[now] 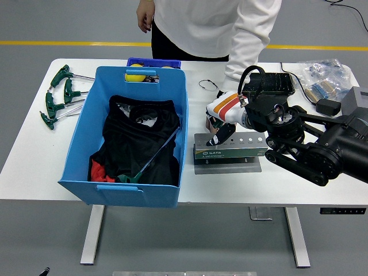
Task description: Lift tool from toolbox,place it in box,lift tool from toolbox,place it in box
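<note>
While only one view is given, from the head camera looking down over a white table [34, 178], it takes in the whole work area. At centre left stands a large blue box [80, 155], an open plastic bin with black cloth [141, 144] bunched inside. On that cloth lies one green-handled tool [150, 161], its thin metal shaft running diagonally up toward the box's right wall.

Just right of the box sits the toolbox [230, 150], a low grey-green holder on a flat metal base, with a row of small holes along its top.

From the picture's right edge the robot's black right arm [310, 149] reaches in over the table. Its right hand [224, 123], white with orange stripes, is over the left end of the toolbox, fingers [217, 137] curled downward and touching the holder's top. Whether they are closed around a tool cannot be told; nothing clearly shows in the grip.

At the table's far left, close beside the box, lie several green T-handle wrenches [60, 95]. Behind the box is a small dark blue tray [154, 61] holding yellow items. At far right are plastic bags [325, 77] and a black cable [296, 77].

A person in a white top [201, 26] stands at the far side, one sleeve hanging down near the robot's hand.
</note>
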Tool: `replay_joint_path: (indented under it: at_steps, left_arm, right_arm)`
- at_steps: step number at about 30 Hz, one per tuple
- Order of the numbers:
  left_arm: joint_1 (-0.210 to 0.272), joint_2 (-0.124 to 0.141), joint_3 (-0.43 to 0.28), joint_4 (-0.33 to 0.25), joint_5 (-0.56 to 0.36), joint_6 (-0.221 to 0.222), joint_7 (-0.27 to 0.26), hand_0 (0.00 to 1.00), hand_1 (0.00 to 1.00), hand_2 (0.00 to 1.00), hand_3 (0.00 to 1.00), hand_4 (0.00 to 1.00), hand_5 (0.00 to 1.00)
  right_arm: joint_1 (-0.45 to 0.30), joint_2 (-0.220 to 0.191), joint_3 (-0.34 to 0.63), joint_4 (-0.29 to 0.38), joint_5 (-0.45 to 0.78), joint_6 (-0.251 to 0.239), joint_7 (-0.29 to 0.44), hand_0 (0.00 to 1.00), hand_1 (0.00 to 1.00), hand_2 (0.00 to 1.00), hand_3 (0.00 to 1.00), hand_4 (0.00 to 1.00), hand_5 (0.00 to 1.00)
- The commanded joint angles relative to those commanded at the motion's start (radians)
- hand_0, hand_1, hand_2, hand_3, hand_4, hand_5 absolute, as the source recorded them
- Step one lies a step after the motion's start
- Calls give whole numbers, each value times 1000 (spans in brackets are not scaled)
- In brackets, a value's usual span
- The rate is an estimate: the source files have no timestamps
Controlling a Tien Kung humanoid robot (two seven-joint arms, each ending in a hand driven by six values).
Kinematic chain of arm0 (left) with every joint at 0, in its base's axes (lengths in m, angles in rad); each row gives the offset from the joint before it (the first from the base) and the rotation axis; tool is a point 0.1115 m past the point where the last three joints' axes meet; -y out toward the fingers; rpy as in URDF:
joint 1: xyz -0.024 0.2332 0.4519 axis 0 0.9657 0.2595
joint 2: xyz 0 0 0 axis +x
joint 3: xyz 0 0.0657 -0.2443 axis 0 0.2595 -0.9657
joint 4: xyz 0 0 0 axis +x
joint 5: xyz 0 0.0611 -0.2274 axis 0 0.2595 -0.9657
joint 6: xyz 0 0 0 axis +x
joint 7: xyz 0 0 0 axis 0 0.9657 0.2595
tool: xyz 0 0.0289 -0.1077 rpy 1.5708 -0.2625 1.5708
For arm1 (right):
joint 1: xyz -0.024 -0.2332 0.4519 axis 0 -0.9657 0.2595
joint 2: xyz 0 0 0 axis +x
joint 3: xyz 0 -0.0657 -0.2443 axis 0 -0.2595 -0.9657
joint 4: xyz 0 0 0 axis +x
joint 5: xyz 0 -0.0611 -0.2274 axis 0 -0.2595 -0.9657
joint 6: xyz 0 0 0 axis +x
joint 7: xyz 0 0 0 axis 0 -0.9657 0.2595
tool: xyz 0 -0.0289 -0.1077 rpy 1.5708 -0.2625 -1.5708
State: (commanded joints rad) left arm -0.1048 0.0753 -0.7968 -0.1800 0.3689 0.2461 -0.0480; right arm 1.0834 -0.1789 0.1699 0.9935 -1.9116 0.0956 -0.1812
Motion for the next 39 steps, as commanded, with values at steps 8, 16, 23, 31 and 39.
replay_joint_path:
  at_steps: [8,16,23,31,39]
  left_arm:
    - [1,1,0,0,-1,0,0,827,856,871,765,744,604]
    - [2,1,-8,0,9,1,4,827,855,871,763,744,603]
    - [2,1,-4,0,4,1,3,827,855,871,764,745,604]
    - [0,1,-7,0,10,1,4,827,854,871,764,745,604]
    - [1,1,-12,0,15,2,5,826,855,871,765,745,604]
  right_arm:
    - [1,-3,-4,7,-1,21,-10,826,599,644,484,975,647]
    - [2,-2,-5,14,-4,43,-28,799,522,536,315,974,656]
    - [4,0,-10,13,-6,58,-38,780,478,486,279,973,656]
    - [8,7,-10,16,-1,45,-31,781,503,506,338,975,655]
    - [10,12,-11,18,7,43,-31,781,524,544,427,978,653]
